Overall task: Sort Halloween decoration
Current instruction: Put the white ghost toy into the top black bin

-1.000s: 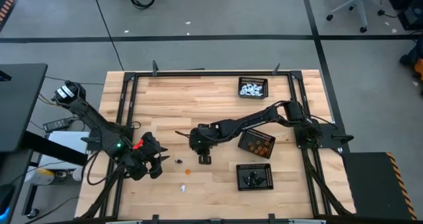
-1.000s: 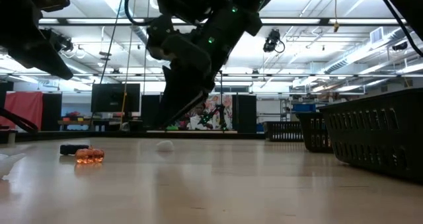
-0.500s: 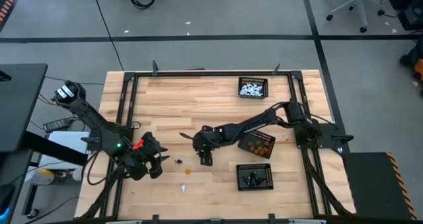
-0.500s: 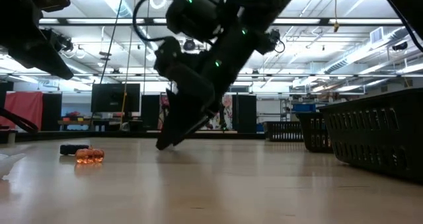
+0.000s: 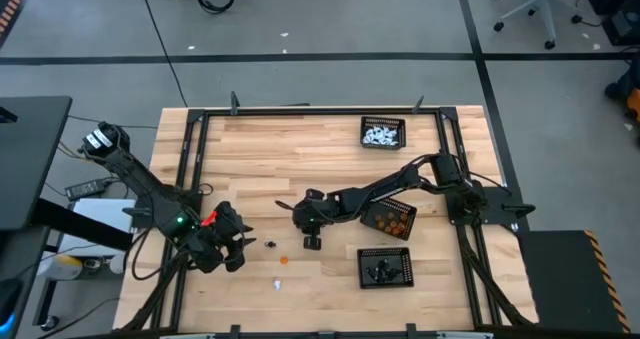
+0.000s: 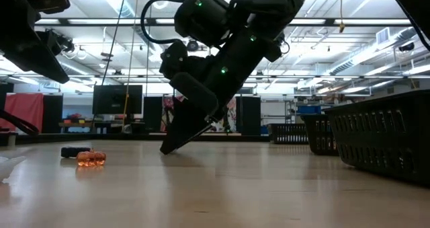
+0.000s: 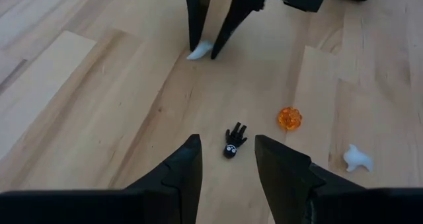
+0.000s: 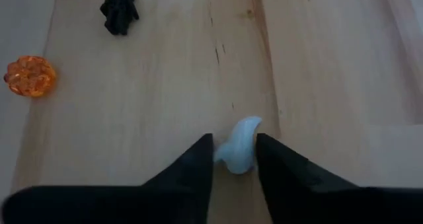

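Observation:
A tiny white ghost figure (image 8: 239,152) lies on the wooden table near its middle, between the fingertips of my right gripper (image 5: 311,241), which is not yet shut on it; it also shows in the left wrist view (image 7: 198,51). A black figure (image 7: 233,141), an orange one (image 7: 289,118) and another white one (image 7: 357,158) lie loose on the table near the front left. My left gripper (image 5: 243,245) hangs open and empty, just left of the black figure (image 5: 270,244). My right gripper has its part-open fingertips on either side of the white ghost figure, not yet pinching it. The fingers slant down onto it from above and from the table's right side (image 6: 176,139). The figure rests on the table.
Three black mesh trays stand on the right half: one with white figures at the far edge (image 5: 382,132), one with orange figures (image 5: 388,216) under my right arm, one with black figures (image 5: 384,267) near the front. Bare wood lies at the far left.
My right gripper has come down until its fingertips reach the table around the white ghost figure, which has stayed where it was.

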You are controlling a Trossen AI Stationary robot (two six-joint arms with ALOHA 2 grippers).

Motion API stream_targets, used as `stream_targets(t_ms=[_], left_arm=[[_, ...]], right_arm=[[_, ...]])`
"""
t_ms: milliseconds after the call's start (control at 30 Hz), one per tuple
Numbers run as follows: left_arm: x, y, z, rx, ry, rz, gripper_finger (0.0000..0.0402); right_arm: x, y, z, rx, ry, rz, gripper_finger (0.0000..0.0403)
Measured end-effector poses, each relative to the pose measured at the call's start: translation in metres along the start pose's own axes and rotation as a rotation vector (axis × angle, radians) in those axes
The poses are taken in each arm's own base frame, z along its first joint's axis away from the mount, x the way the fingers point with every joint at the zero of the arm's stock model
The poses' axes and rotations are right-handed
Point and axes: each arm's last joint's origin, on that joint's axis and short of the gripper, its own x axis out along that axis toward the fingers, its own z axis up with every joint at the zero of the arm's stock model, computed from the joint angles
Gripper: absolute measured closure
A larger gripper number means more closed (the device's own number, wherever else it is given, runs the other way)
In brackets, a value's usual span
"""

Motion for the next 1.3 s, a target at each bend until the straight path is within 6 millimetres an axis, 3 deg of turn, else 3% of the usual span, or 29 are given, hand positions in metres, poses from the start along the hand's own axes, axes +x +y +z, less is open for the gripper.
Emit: stream_targets(t_ms=[267, 867, 1033, 1300], left_arm=[[0.0, 0.0, 0.0, 0.001, 0.0, 0.001, 0.0253], [0.0, 0.0, 0.0, 0.003, 0.004, 0.002, 0.0253], [0.0, 0.0, 0.0, 0.002, 0.014, -0.005, 0.0253], [0.0, 0.0, 0.0, 0.0, 0.014, -0.009, 0.0253]], right_arm=[[0.001, 0.0, 0.001, -0.002, -0.01, 0.0, 0.0346], [0.001, 0.002, 0.003, 0.005, -0.037, 0.009, 0.0372], [-0.003, 0.003, 0.006, 0.008, -0.04, 0.094, 0.0354], [-0.013, 0.005, 0.029, -0.04, -0.139, 0.067, 0.0268]])
